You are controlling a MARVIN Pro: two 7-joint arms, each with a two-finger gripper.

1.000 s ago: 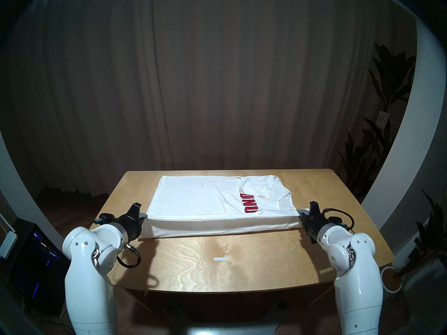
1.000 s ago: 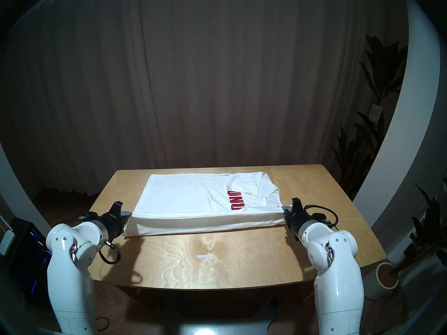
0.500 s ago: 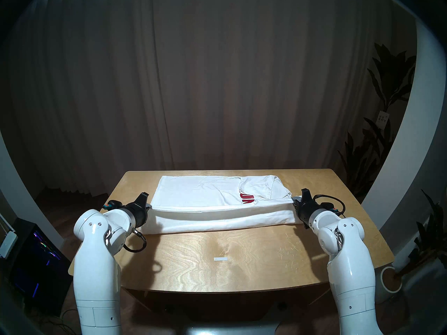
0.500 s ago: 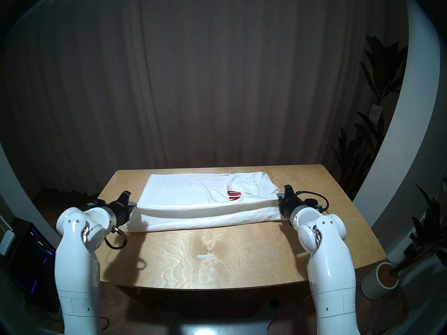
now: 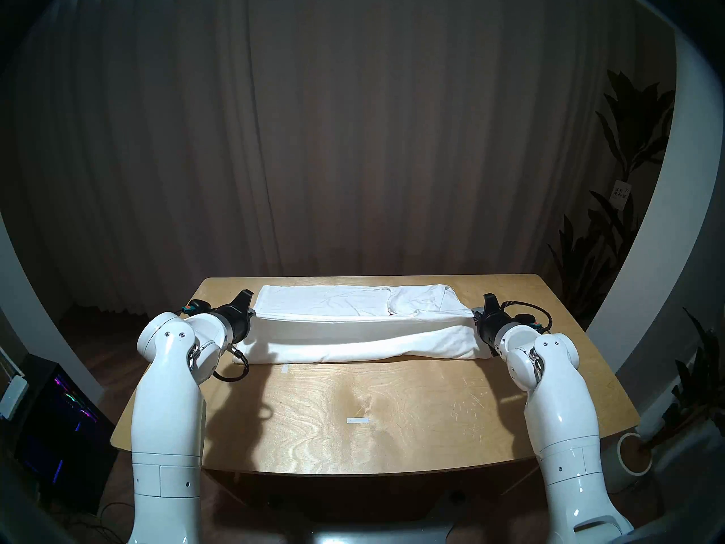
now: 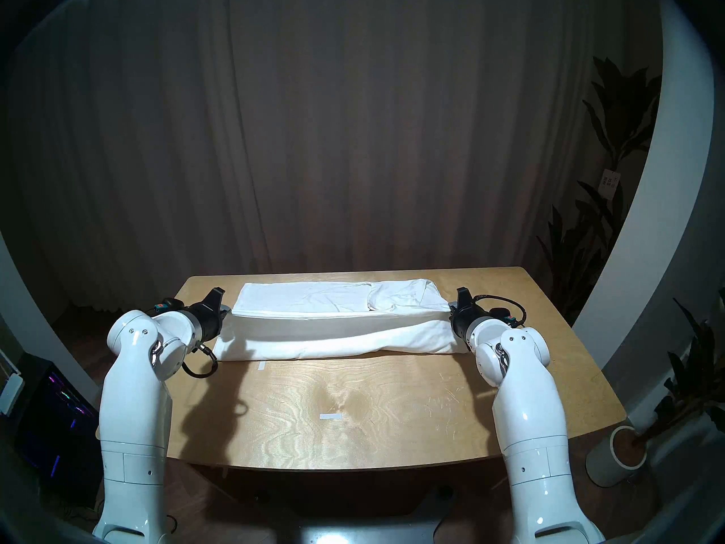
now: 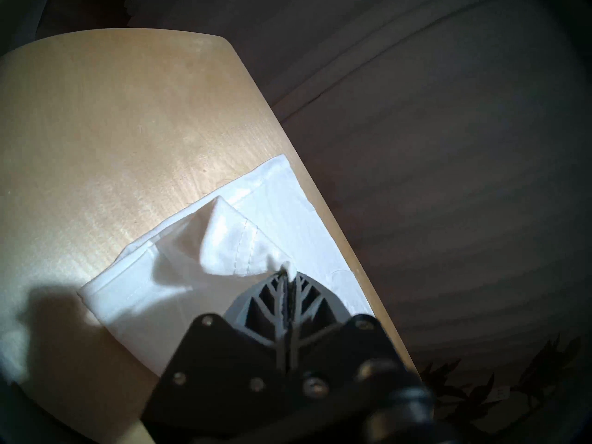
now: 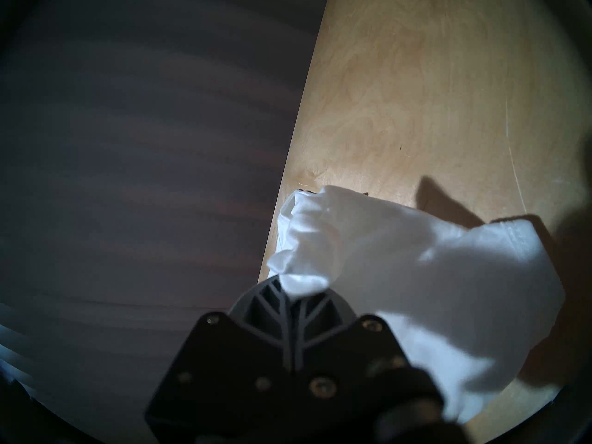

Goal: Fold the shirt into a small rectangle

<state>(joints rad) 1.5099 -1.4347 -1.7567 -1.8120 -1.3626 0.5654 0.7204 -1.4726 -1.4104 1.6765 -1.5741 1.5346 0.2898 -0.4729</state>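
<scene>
Head stereo left shows both arms have carried the near edge of the shirt [image 5: 353,323] farther toward the back of the tabletop [image 5: 372,421]. The red letters, visible a moment ago, are now covered by the lifted layer. The left end effector [image 5: 251,316] and the right end effector [image 5: 475,315] are each clamped on one end of that edge. I judge the lengthwise fold is still partway; carrying the edge farther back, lowering and releasing remain.
</scene>
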